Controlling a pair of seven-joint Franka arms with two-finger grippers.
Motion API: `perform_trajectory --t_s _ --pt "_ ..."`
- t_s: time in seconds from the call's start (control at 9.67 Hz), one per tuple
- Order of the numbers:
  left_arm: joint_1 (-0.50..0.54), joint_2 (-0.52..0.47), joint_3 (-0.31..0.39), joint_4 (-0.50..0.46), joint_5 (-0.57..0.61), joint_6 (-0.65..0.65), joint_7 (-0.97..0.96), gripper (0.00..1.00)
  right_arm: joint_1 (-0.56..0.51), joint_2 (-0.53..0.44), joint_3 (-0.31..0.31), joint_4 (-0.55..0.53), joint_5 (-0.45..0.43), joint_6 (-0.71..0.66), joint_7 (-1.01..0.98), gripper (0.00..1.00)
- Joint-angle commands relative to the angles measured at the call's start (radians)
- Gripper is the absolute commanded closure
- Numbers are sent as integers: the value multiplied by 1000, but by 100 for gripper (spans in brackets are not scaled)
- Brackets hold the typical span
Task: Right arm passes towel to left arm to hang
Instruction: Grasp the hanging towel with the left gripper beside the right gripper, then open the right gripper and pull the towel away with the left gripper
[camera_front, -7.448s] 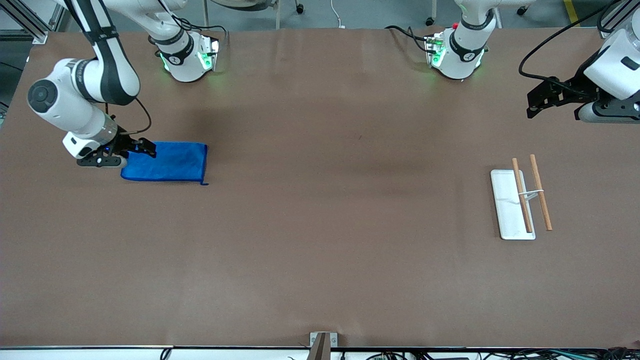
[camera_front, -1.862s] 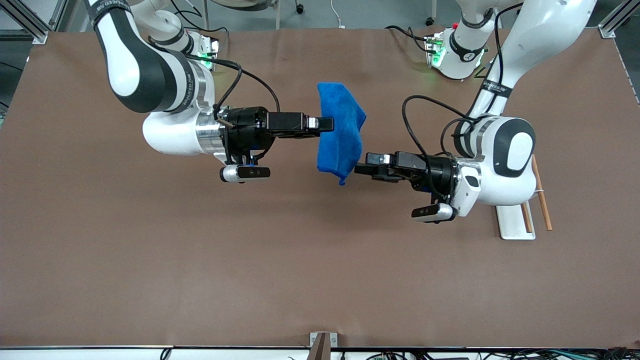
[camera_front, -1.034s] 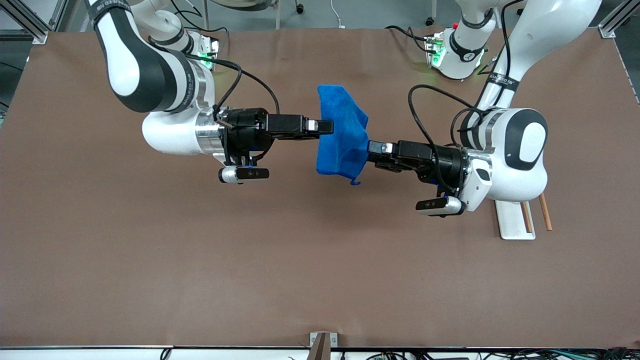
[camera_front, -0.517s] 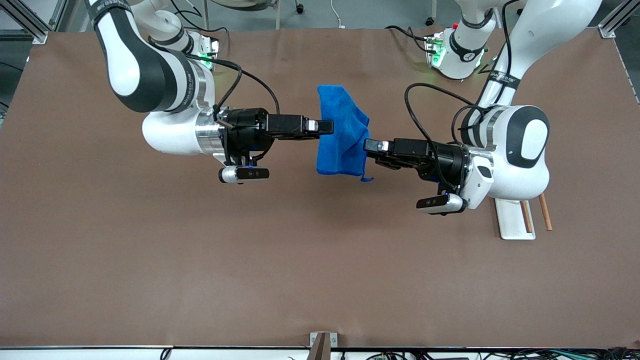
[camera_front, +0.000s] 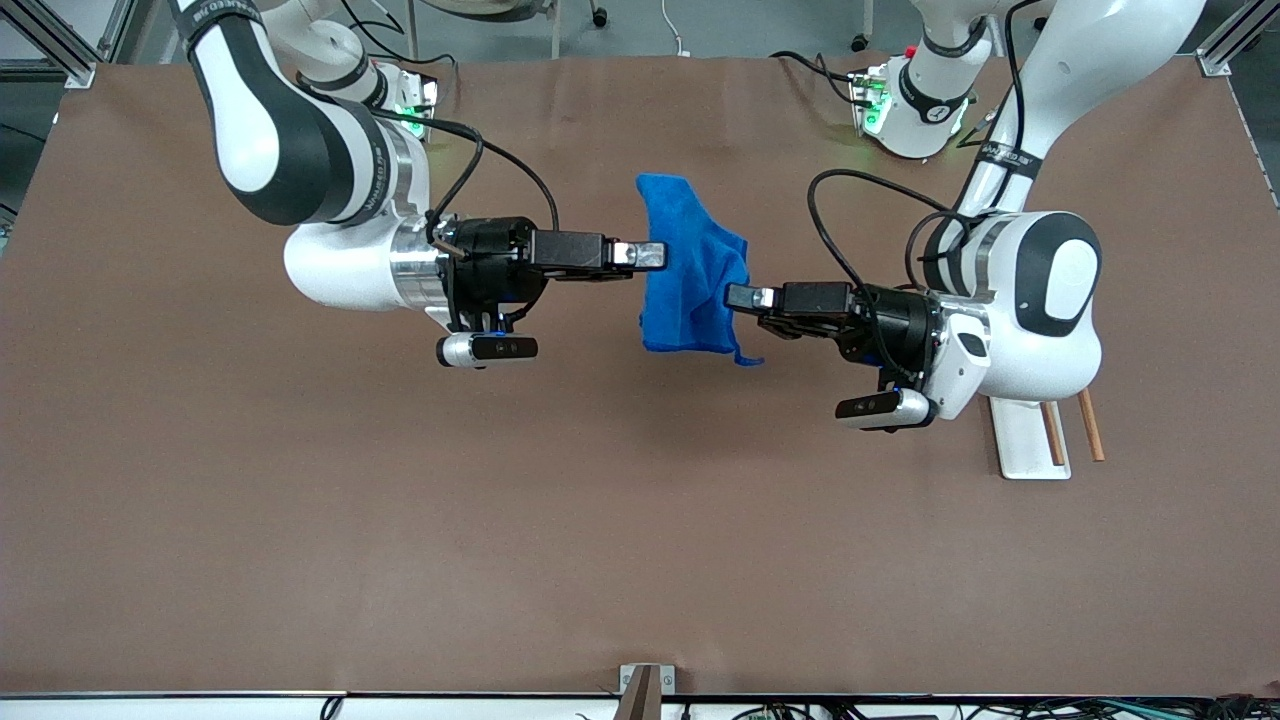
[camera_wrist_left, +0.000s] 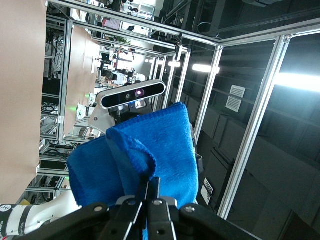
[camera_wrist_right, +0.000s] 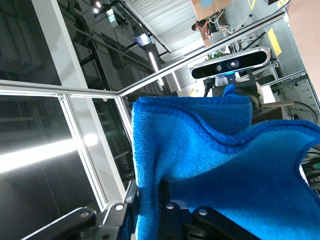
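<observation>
The bright blue towel (camera_front: 690, 280) hangs in the air over the middle of the table, stretched between both grippers. My right gripper (camera_front: 655, 255) is opening on the towel's edge toward the right arm's end; the cloth fills the gap between its fingers in the right wrist view (camera_wrist_right: 147, 192). My left gripper (camera_front: 733, 297) is shut on the edge toward the left arm's end, with its fingers pinched on a fold in the left wrist view (camera_wrist_left: 152, 182). The towel's small loop (camera_front: 752, 359) dangles at its lowest corner. The towel also shows in the left wrist view (camera_wrist_left: 150, 150) and the right wrist view (camera_wrist_right: 210, 150).
A white rack base (camera_front: 1020, 440) with two wooden rods (camera_front: 1092, 430) stands toward the left arm's end, partly hidden by the left arm's wrist (camera_front: 1020, 300). The brown table (camera_front: 600, 520) lies below.
The left gripper came in from the left arm's end and closed on the towel's edge. The towel and its loop have since shifted slightly toward the left arm. The right gripper has moved up.
</observation>
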Motion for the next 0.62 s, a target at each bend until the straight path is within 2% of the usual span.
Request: perform_trajectory --t_s 0.0,0.1,0.21,0.31,0.52 --pt "3 13 15 17 16 13 -59 100 7 8 -6 17 25 4 5 76" --pt "9 13 18 33 71 16 -99 100 7 8 -6 17 27 5 6 63" --pt "20 13 20 61 134 33 -135 100 10 8 -9 18 18 11 5 1" --pt "34 13 18 76 181 36 -179 100 6 8 -11 28 -2 39 3 0" --pt "63 12 18 81 287 36 -231 100 -7 8 -16 64 -230 114 41 0"
